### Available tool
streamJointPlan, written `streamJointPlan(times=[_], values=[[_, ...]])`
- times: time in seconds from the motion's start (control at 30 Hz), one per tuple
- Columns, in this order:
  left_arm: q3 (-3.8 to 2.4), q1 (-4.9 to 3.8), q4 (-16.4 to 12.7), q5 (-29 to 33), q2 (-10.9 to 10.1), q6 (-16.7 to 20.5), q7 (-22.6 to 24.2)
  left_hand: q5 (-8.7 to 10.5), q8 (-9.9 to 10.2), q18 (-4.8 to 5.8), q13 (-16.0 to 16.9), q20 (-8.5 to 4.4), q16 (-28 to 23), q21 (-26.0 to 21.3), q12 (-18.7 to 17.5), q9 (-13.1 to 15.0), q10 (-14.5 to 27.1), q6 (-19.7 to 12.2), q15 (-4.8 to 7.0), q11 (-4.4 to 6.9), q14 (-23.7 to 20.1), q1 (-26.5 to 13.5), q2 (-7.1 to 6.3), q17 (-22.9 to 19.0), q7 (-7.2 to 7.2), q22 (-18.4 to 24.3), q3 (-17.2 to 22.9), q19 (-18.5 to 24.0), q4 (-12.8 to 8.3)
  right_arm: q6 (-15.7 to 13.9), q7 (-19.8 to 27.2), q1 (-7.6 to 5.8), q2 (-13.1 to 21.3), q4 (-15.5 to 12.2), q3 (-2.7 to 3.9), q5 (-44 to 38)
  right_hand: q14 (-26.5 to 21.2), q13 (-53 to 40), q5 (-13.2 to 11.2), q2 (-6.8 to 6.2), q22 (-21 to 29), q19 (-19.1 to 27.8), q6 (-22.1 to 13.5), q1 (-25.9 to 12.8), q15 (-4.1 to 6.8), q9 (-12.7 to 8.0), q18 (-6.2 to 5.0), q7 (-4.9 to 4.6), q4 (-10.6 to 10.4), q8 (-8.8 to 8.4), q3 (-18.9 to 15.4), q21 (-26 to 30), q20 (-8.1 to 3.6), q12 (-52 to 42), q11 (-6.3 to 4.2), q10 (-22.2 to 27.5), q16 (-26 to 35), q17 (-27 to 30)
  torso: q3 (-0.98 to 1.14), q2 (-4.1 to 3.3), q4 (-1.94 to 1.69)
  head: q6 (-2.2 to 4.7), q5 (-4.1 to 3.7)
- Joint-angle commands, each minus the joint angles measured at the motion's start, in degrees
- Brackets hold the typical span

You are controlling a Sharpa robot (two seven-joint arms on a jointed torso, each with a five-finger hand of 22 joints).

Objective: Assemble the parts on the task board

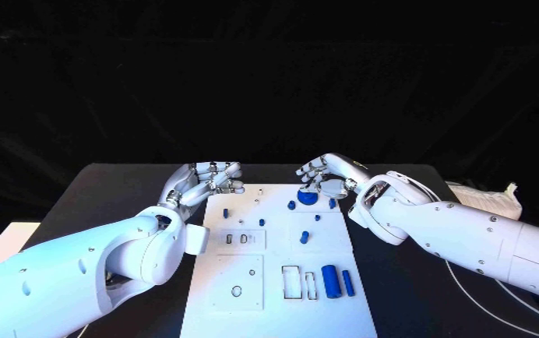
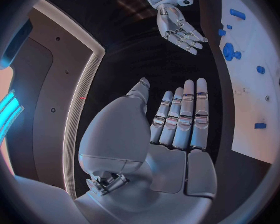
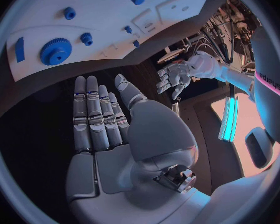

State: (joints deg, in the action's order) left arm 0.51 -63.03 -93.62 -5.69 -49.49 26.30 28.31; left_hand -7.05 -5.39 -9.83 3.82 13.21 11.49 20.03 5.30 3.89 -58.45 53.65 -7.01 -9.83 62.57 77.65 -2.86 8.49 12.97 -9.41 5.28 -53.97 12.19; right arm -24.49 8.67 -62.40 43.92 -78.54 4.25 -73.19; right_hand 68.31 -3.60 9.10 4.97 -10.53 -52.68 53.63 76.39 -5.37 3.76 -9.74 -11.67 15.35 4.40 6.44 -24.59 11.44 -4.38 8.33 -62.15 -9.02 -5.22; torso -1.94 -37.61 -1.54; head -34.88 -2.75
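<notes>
The white task board point(image 1: 281, 307) lies in the middle of the black table. A blue gear point(image 1: 308, 196) sits near its far edge, with small blue pegs point(image 1: 291, 205) round it. Two blue cylinders point(image 1: 332, 279) lie at the board's near right. My right hand point(image 1: 328, 176) hovers just beyond the gear, fingers apart and holding nothing. My left hand point(image 1: 206, 181) hangs beside the board's far left corner, also holding nothing. In the left wrist view my left hand point(image 2: 177, 119) shows flat fingers, with the right hand point(image 2: 180, 27) and the gear point(image 2: 229, 51) beyond. The right wrist view shows my right hand point(image 3: 99, 114), the gear point(image 3: 55, 51) and the left hand point(image 3: 174, 77).
The board carries rectangular slots point(image 1: 291, 279) and recessed plates point(image 1: 239, 238) on its near half. A crumpled white cloth point(image 1: 488, 194) lies at the table's right edge and a thin white cable point(image 1: 477, 295) runs under my right arm. Bare table lies beyond the board.
</notes>
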Motion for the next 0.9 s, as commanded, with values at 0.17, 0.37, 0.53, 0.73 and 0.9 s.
streamJointPlan(times=[0.17, 0.37, 0.53, 0.73, 0.9], values=[[-0.06, -0.28, -3.2, 6.3, -2.1, -2.9, -1.1, 0.20, 0.8, -0.60, 0.0, -0.55, 0.9, 1.9, -0.9, -0.1, -0.8, 0.9, 0.47, 0.17, 1.8, 0.1, 0.64, 1.5, -0.31, -1.0, -0.5, -1.9, -1.0, 6.1, -11.8, -1.14, -0.5, -0.4, 0.15, -20.4, 16.1, -0.2, -1.3, -2.36, -6.9, -8.3, 3.3, -1.8, 4.53, 0.1, -0.78, 2.30, -0.5, -0.52, -0.2, -12.8, -4.49, 0.7, -2.69, -4.8, -7.5, -6.0, -0.44, -2.43, -0.45, -0.01, -1.17], [-0.07, -0.59, -3.9, 5.9, -2.8, -3.4, -1.5, 0.24, 0.9, -0.57, 0.0, -0.63, 1.0, 2.3, -1.0, -0.1, -0.8, 0.9, 0.51, 0.18, 1.9, -0.2, 0.56, 1.8, -0.32, -1.2, -0.8, -2.1, -1.1, 10.5, -14.4, -2.31, -1.3, -0.3, 0.17, -25.7, 18.3, -0.2, -1.1, -3.30, -13.1, -9.8, 4.7, -2.6, 5.62, 0.0, -0.63, 3.37, -2.0, -0.70, 1.3, -22.3, -5.92, 0.8, -3.74, -5.1, -20.5, -15.4, -0.64, -3.50, -0.76, 0.29, -1.97], [-0.09, -0.77, -4.6, 5.5, -2.9, -3.5, -1.8, 0.23, 1.0, -0.57, 0.0, -0.70, 1.0, 2.5, -1.1, -0.1, -0.9, 1.0, 0.57, 0.24, 2.0, -0.2, 0.63, 2.1, -0.38, -1.4, -1.0, -2.3, -1.2, 13.1, -14.9, -2.88, -1.9, -0.3, 0.17, -27.4, 17.4, -0.2, -1.1, -3.79, -22.4, -11.2, 5.3, -2.5, 5.56, 0.0, 0.40, 3.49, -3.1, -0.71, 3.0, -30.4, -5.74, 0.8, -3.46, -3.6, -25.8, -19.8, -0.67, -4.05, -1.20, 0.41, -2.23], [-0.11, -0.88, -5.3, 5.3, -2.9, -3.5, -2.1, 0.22, 1.0, -0.57, 0.0, -0.73, 1.0, 2.6, -1.2, -0.1, -0.9, 1.0, 0.59, 0.24, 2.1, -0.3, 0.64, 2.1, -0.38, -1.4, -1.1, -2.4, -1.2, 15.8, -14.8, -3.39, -2.3, -0.5, 0.18, -28.5, 17.5, -0.2, -1.3, -4.95, -36.3, -15.2, 6.0, -2.4, 5.45, 0.0, 2.16, 3.68, -4.9, -0.73, 5.4, -41.2, -5.56, 0.8, -3.54, -3.2, -39.2, -33.0, -0.73, -4.49, -1.61, 0.49, -2.67], [-0.14, -0.95, -5.6, 5.3, -2.9, -3.5, -2.2, 0.22, 1.1, -0.57, 0.0, -0.75, 1.0, 2.7, -1.2, -0.1, -0.9, 1.0, 0.60, 0.24, 2.1, -0.3, 0.65, 2.2, -0.37, -1.5, -1.1, -2.5, -1.2, 17.8, -14.5, -3.52, -2.4, -0.7, 0.17, -28.8, 17.3, -0.2, -1.3, -5.50, -41.1, -16.5, 6.3, -2.2, 5.44, 0.1, 2.79, 3.81, -5.9, -0.69, 6.8, -44.7, -5.45, 0.8, -3.54, -3.3, -44.4, -37.9, -0.71, -4.72, -1.72, 0.47, -2.63]])
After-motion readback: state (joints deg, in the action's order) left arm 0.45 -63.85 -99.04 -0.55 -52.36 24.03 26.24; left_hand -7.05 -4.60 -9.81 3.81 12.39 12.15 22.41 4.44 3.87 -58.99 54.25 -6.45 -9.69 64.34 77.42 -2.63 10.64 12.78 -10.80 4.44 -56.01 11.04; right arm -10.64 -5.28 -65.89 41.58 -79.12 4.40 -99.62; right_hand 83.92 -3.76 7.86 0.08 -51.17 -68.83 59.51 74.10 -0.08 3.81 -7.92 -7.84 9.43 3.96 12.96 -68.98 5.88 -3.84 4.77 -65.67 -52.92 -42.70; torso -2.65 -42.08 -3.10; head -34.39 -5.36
